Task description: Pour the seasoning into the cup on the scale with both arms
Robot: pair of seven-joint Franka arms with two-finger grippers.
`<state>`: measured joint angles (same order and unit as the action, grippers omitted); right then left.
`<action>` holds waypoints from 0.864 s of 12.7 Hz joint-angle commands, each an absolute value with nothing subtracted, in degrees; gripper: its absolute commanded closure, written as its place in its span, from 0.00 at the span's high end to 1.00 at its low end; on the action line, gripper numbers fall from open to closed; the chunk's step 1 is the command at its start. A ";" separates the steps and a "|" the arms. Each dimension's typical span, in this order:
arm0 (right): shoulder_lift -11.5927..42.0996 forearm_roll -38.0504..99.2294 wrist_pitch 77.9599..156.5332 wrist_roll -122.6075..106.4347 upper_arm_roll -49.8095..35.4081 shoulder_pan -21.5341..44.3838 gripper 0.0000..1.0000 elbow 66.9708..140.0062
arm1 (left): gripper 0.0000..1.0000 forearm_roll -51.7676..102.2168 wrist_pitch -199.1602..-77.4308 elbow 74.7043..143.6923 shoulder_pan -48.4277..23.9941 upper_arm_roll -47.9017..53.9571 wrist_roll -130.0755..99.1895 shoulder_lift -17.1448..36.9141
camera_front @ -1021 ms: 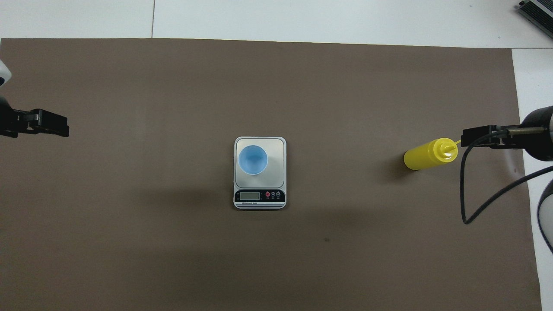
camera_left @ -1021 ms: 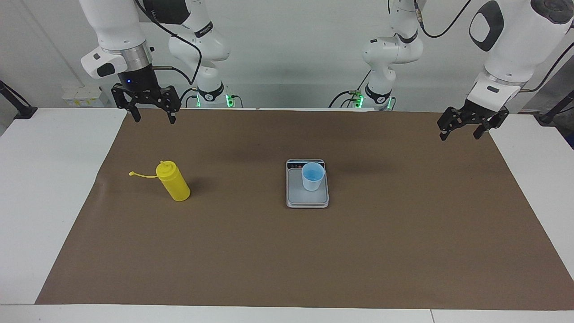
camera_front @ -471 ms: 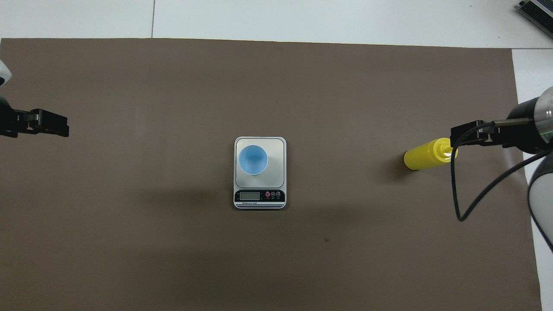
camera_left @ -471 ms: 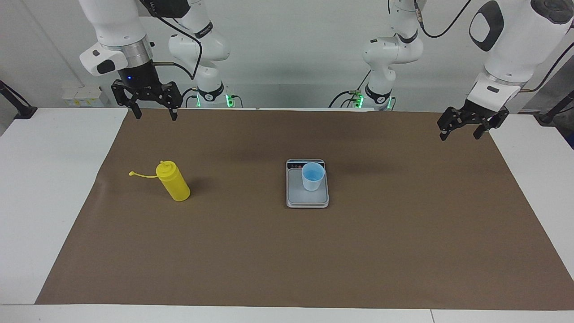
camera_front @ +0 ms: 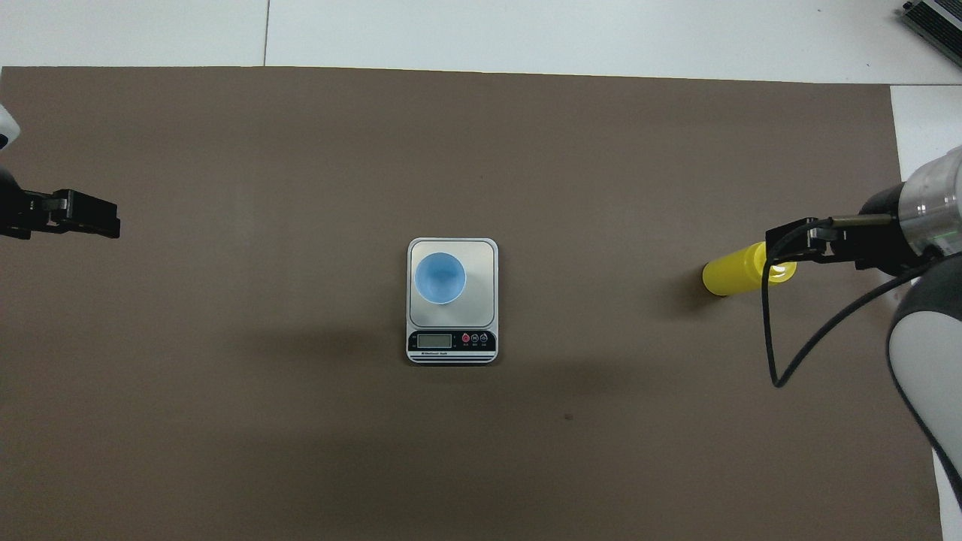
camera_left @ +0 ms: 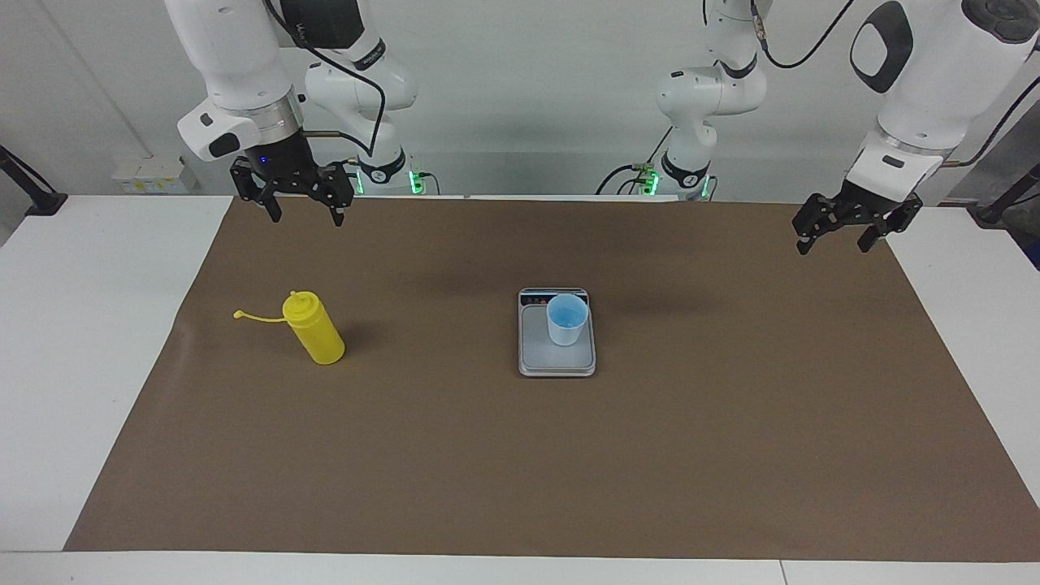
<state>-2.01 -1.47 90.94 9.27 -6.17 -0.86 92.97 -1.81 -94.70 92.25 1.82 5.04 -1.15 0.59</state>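
Note:
The yellow seasoning bottle [camera_left: 315, 329] [camera_front: 733, 274] stands on the brown mat toward the right arm's end, its cap strap [camera_left: 252, 315] trailing off to the side. The light blue cup [camera_left: 566, 318] [camera_front: 440, 277] sits on the silver-grey scale [camera_left: 556, 361] [camera_front: 481, 263] at the mat's middle, about in the middle of the plate. My right gripper [camera_left: 305, 215] [camera_front: 789, 244] hangs open and empty, high over the mat; from overhead it covers the bottle's nozzle. My left gripper [camera_left: 833, 244] [camera_front: 105, 224] waits open and empty over the mat's edge at the left arm's end.
The brown mat [camera_left: 520, 471] covers most of the white table [camera_left: 89, 325]. A black cable [camera_front: 774, 361] loops down from the right arm. A grey device [camera_front: 932, 22] lies at the table's corner farthest from the robots.
The right gripper has shifted toward the table's middle, now covering the bottle's top from overhead. The left arm, bottle, cup and scale have not moved.

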 commanded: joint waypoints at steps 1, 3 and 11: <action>-3.87 -1.06 92.37 10.63 -7.03 -1.32 1.00 95.36 | 1.00 -2.11 -93.96 92.20 2.20 5.36 -1.67 0.44; -3.95 -0.88 92.63 10.54 -7.29 -1.32 1.00 95.45 | 1.00 -2.11 -93.96 92.20 2.20 5.36 -1.67 0.44; -3.78 1.76 94.48 9.58 -7.29 -1.67 1.00 95.62 | 1.00 -2.11 -93.96 92.20 2.20 5.36 -1.67 0.44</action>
<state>-2.45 0.65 93.22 9.29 -6.48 -0.83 93.82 -1.81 -94.70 92.25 1.82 5.04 -1.15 0.59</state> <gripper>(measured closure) 0.000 0.000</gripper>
